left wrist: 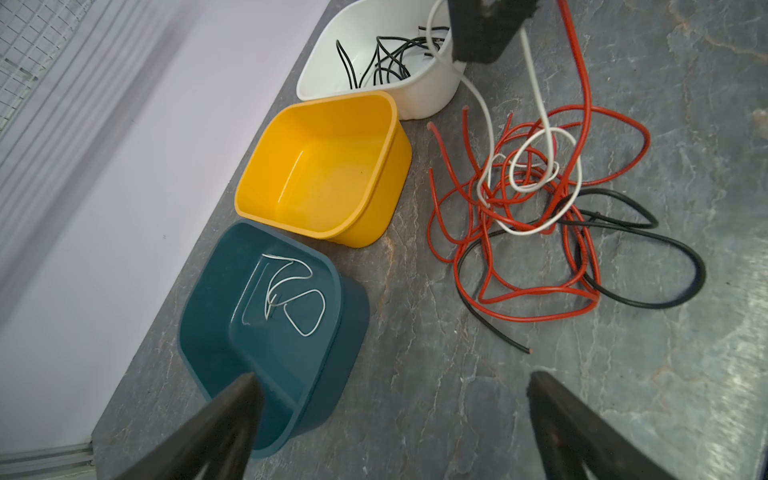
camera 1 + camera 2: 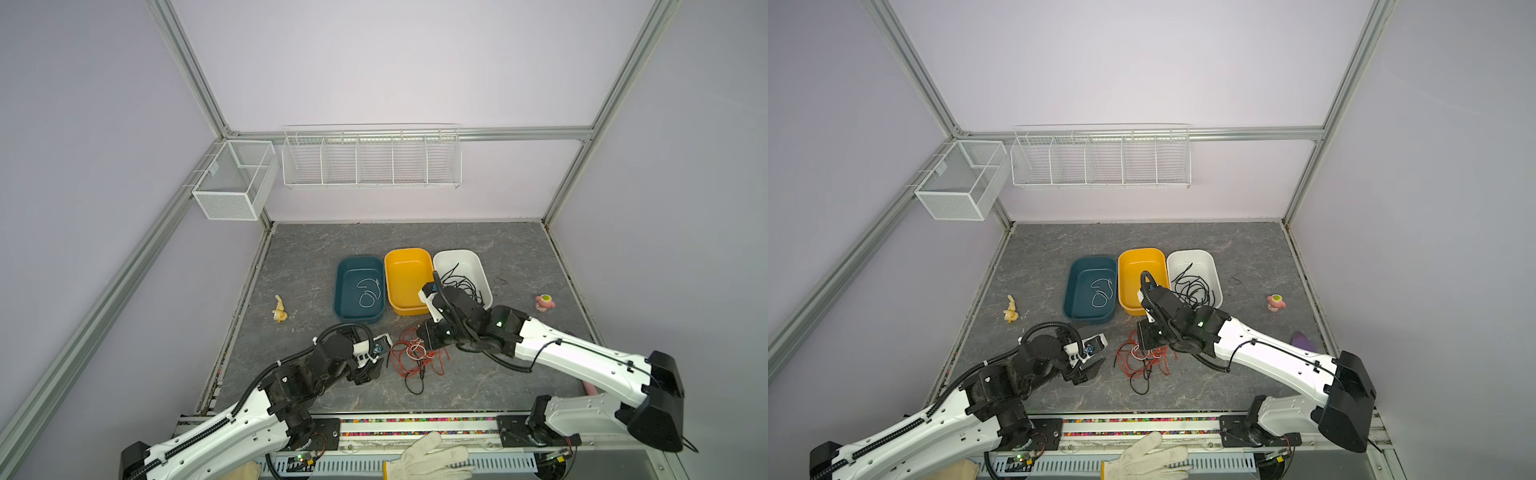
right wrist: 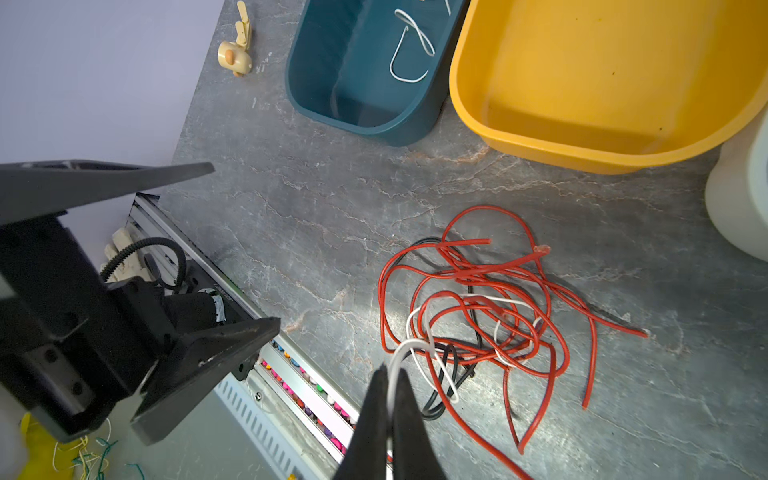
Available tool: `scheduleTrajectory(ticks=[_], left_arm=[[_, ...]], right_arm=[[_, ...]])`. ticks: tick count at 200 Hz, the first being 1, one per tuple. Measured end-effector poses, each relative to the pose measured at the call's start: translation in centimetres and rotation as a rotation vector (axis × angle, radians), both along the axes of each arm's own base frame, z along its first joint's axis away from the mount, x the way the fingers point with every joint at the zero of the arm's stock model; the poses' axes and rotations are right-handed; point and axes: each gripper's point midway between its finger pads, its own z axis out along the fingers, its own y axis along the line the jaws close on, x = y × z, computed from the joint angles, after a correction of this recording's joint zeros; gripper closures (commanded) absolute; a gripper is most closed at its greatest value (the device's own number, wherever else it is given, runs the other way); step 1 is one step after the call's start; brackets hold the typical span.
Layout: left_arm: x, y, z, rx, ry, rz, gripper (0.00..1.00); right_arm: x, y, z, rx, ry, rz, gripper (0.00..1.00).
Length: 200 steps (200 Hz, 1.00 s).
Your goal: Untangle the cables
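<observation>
My right gripper pinches the white cable, left gripper wide open; I bet pulling drags the red cables too.

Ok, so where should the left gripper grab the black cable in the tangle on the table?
I'd take the black cable just behind its free end, where it lies straight on bare table outside the red cables. Come down from the open left gripper's side, jaws across the wire; further in, part of it weaves through red loops.
</observation>
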Motion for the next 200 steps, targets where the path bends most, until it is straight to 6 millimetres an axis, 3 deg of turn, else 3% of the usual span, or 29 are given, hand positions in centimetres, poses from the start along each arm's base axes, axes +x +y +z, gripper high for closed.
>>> scheduleTrajectory(ticks=[34, 86, 156, 200], left_arm=[[-0.1, 0.1, -1.2, 0.027, 0.02, -0.003, 0.01], [-0.4, 0.1, -1.1, 0.005, 0.022, -0.012, 0.01], [-0.5, 0.0, -1.6, 0.018, 0.034, -0.015, 0.01], [-0.5, 0.0, -1.8, 0.022, 0.037, -0.014, 0.01]], right_arm=[[-0.7, -0.1, 0.4, 0.001, 0.0, 0.024, 0.93], [-1.0, 0.0, 4.0, 0.055, -0.051, 0.055, 0.93], [-1.6, -0.3, 5.4, 0.057, -0.065, 0.075, 0.93], [-2.2, -0.7, 7.9, 0.103, -0.094, 0.084, 0.93]])
